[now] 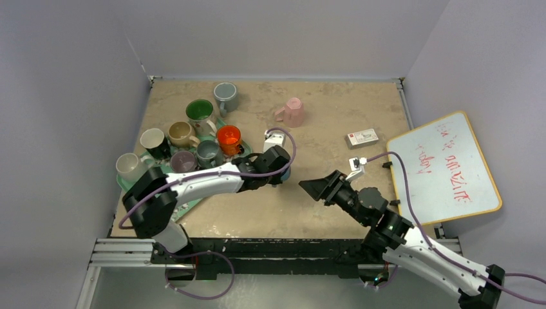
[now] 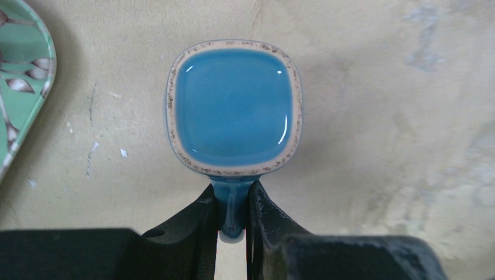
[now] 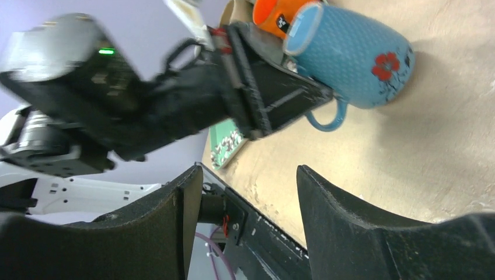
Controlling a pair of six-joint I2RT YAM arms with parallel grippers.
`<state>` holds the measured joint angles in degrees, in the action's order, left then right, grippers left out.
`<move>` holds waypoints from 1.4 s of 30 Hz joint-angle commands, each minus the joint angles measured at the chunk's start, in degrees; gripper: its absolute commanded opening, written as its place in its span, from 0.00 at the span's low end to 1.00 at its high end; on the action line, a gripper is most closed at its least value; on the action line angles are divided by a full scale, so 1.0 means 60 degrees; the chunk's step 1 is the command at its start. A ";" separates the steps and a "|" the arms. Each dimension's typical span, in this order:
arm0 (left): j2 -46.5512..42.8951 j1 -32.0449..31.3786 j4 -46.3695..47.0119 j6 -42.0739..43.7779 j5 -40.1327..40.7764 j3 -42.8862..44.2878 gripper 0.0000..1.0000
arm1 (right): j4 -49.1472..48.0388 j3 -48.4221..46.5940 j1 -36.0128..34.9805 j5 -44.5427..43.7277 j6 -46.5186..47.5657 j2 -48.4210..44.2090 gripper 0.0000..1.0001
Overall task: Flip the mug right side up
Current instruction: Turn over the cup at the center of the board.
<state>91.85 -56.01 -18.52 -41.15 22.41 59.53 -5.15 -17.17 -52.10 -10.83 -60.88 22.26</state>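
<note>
The blue mug (image 2: 233, 105) is seen held just above the bare table (image 2: 379, 116) around its middle, just right of the green tray (image 2: 26, 52), with its glossy blue underside and speckled foot ring turned up toward the left wrist camera. Its handle (image 2: 232, 211) is pointed toward the near side and is pinched between the two fingers of the left gripper (image 2: 233, 198), which are closed tight against it from either side. In the right wrist view a red flower (image 3: 386, 65) is shown on the mug's dotted outer wall, and an orange mug (image 3: 274, 14) is seen just behind it. The right gripper (image 3: 242, 178) is held above the table to the right of the blue mug, apart from it, with its fingers spread wide and nothing between them. A pink mug (image 1: 291, 112) is placed upside down farther back, and a whiteboard (image 1: 444, 167) is laid at the right edge.
</note>
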 commanded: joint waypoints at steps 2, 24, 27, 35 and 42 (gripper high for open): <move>-0.1595 0.0077 0.1406 -0.1319 -0.0406 -0.0285 0.00 | -0.1605 0.0467 0.0015 0.0248 -0.0497 0.0651 0.62; -0.3713 -0.0051 0.6451 -0.4598 -0.2183 -0.2751 0.00 | -0.5395 0.1322 0.0013 0.0792 -0.2383 0.1897 0.58; -0.3654 -0.0043 0.6944 -0.4681 -0.2215 -0.2901 0.00 | -0.4871 0.1476 0.0015 0.0372 -0.2844 0.1504 0.61; -0.3577 -0.0124 0.7602 -0.4604 -0.2608 -0.2731 0.00 | -0.4058 0.1874 0.0018 -0.0690 -0.3094 0.0054 0.62; -0.3232 -0.0157 0.8566 -0.5323 -0.3504 -0.2696 0.00 | -0.4160 0.1543 0.0025 -0.0823 -0.2816 0.0082 0.62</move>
<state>71.92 -56.55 21.32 -69.47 5.67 41.54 -28.75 -6.15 -52.07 -13.15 -78.06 22.04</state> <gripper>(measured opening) 0.167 0.625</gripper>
